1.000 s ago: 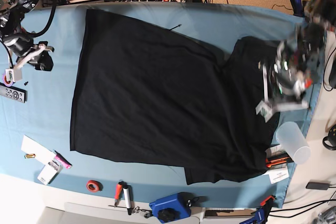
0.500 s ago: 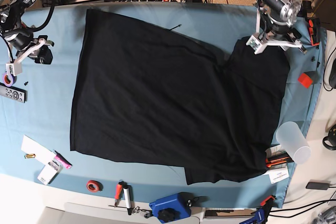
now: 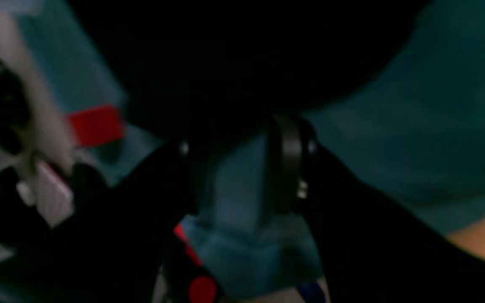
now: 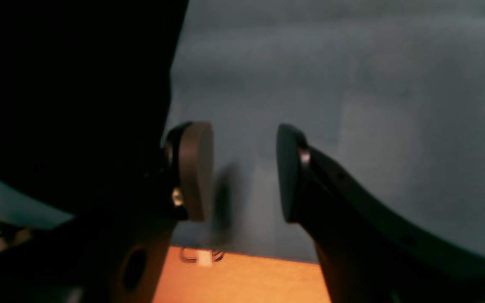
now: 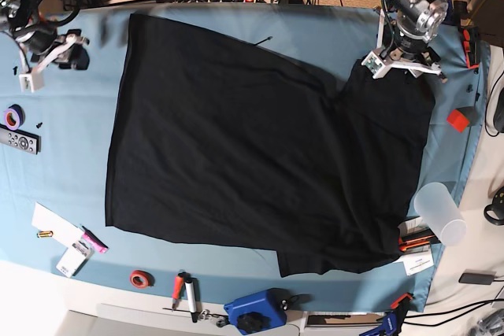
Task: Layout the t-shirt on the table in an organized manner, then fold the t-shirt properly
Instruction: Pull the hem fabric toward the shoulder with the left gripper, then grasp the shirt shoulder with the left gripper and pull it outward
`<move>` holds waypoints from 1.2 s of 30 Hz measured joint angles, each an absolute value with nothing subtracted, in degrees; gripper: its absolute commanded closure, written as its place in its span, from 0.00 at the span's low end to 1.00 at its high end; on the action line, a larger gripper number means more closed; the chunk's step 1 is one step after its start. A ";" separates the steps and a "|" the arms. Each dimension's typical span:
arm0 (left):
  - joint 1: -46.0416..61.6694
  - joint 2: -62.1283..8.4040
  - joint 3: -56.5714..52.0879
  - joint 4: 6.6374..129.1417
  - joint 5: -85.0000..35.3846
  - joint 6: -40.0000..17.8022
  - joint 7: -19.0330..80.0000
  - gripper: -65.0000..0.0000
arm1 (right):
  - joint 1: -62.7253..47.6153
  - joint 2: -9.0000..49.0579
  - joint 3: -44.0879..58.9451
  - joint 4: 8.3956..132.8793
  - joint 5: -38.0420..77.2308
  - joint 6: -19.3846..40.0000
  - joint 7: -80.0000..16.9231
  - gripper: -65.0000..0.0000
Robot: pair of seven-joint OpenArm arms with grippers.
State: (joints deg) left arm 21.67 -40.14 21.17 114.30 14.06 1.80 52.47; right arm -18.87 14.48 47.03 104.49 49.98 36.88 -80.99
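The black t-shirt [image 5: 260, 147] lies spread flat over most of the light blue table [image 5: 315, 25], one sleeve toward the near edge. My left gripper [image 5: 402, 68] hovers at the shirt's far right corner. In the left wrist view the left gripper [image 3: 242, 168] is open, with blue cloth showing in the gap and the black t-shirt [image 3: 242, 54] just beyond its tips. My right gripper [image 5: 51, 57] is off the shirt, over bare cloth at the far left. The right wrist view shows the right gripper [image 4: 242, 172] open and empty, with the t-shirt [image 4: 70, 92] edge to its left.
A translucent cup [image 5: 441, 212] and a red block [image 5: 457, 119] sit by the right edge. A purple tape roll [image 5: 12, 117], a remote [image 5: 17, 140] and paper cards [image 5: 59, 234] lie at the left. A red tape ring [image 5: 141, 278], pens [image 5: 185, 293] and a blue tool [image 5: 252, 312] line the near edge.
My left arm has swung from over the shirt's right part up to its far right corner. My right gripper has moved toward the far edge and its jaws have widened.
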 measured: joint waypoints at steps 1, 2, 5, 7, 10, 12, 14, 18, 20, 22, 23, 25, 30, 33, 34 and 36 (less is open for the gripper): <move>20.86 -39.51 21.12 112.38 15.92 1.39 52.23 0.66 | -19.00 13.72 46.98 104.49 50.06 36.91 -80.99 0.62; 20.14 -39.05 20.95 110.80 17.89 1.48 51.75 0.66 | -19.05 13.08 46.98 104.49 50.04 36.88 -80.99 0.62; 20.16 -38.59 20.88 107.53 22.98 4.89 51.33 0.66 | -19.03 11.60 46.98 104.49 50.06 36.88 -80.97 0.62; 20.27 -38.17 20.88 107.33 23.79 7.05 51.99 0.66 | -19.03 10.41 46.98 104.49 50.33 36.88 -80.99 0.62; 20.14 -38.11 20.88 107.33 23.33 7.14 52.18 0.66 | -19.07 9.19 46.59 104.49 52.05 37.15 -80.97 0.62; 19.92 -38.13 20.78 107.39 22.24 6.42 52.27 0.66 | -19.20 8.27 45.84 104.49 53.80 37.54 -80.88 0.62; 19.62 -38.04 20.60 107.42 21.37 5.50 52.31 0.66 | -19.42 6.70 44.75 104.49 54.11 37.54 -80.93 0.62; 19.46 -35.75 20.49 107.39 22.13 5.61 52.23 0.66 | -20.84 5.39 40.32 104.49 53.56 37.54 -80.97 0.62; 19.31 -34.17 20.49 107.57 22.50 5.80 52.18 0.66 | -21.30 5.39 37.47 104.49 51.42 37.56 -80.62 0.62; 19.31 -33.01 20.49 107.63 22.59 5.80 51.62 0.66 | -21.23 5.54 35.33 104.60 49.25 37.58 -79.59 0.62; 19.31 -32.67 20.49 107.63 22.72 5.85 51.70 0.66 | -21.08 5.58 34.22 104.75 47.99 37.71 -79.24 0.62; 19.29 -32.10 20.38 107.66 22.74 6.00 51.75 0.66 | -20.97 5.67 32.51 105.06 46.28 37.56 -78.78 0.63; 19.18 -31.27 20.38 107.66 22.90 6.20 51.75 0.73 | -20.75 5.89 29.06 105.27 42.59 35.81 -77.49 1.00; 19.29 -31.11 20.49 107.55 20.88 6.61 51.31 1.00 | -20.78 6.04 28.62 105.27 42.06 36.40 -77.45 1.00; 19.33 -30.94 20.62 107.44 20.58 8.43 51.31 1.00 | -20.75 6.35 28.56 105.27 42.06 37.54 -77.43 1.00; 19.42 -30.79 20.69 107.61 20.34 11.68 52.47 1.00 | -20.73 7.27 28.32 105.21 42.30 37.58 -77.58 1.00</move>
State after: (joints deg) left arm 19.42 -30.79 20.69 107.61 20.34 11.68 52.47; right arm -20.73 7.27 28.32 105.21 42.30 37.58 -77.58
